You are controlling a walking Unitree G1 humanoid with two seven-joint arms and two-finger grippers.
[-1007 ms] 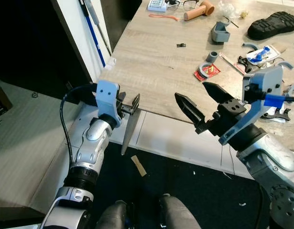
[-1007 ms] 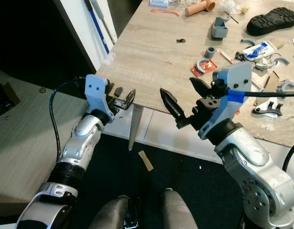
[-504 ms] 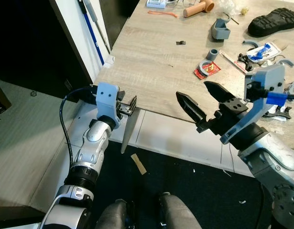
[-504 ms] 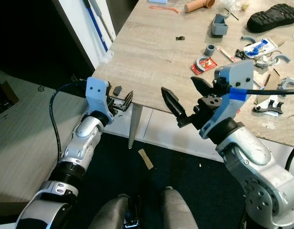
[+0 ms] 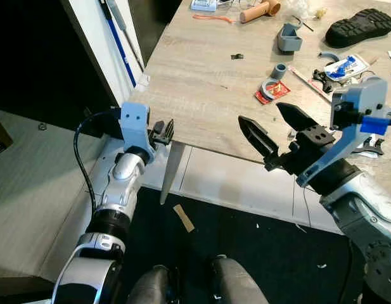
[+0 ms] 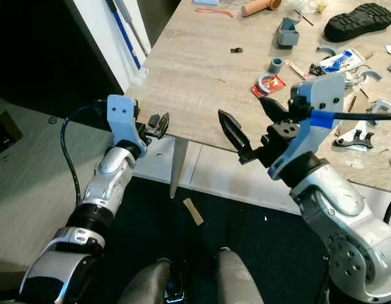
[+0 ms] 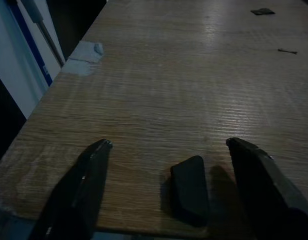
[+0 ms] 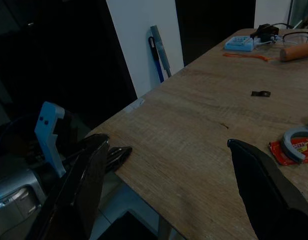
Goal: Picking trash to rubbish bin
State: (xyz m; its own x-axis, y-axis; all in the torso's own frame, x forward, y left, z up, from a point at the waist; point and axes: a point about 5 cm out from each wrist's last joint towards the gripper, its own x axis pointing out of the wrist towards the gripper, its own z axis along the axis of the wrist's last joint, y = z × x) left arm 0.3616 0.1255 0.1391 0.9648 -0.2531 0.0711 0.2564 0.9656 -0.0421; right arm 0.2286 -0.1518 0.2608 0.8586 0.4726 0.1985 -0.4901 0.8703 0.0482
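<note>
Left end effector (image 7: 168, 165) sits level with the near corner of the wooden tabletop (image 5: 201, 82), its fingers (image 7: 89, 175) spread apart. A small black piece (image 7: 189, 189) lies flat on the tabletop edge between the two fingers, touching neither as far as the left wrist view shows.

Right end effector (image 5: 277, 130) hovers at the tabletop's front edge, to the right of the left one and well apart from it, fingers wide apart and holding nothing. Just beyond its far finger lies a red wrapper with a grey tape ring (image 5: 270, 92) on it. Farther out past that finger: a small grey cylinder (image 5: 281, 69), a grey plastic holder (image 5: 289, 39), a blue-and-white packet (image 5: 344, 66) and a black shoe sole (image 5: 360, 26). A small black scrap (image 5: 237, 56) lies in the bare middle of the tabletop, beyond both end effectors.

Below, a tan strip (image 5: 183, 218) lies on the dark floor (image 5: 258, 253).
</note>
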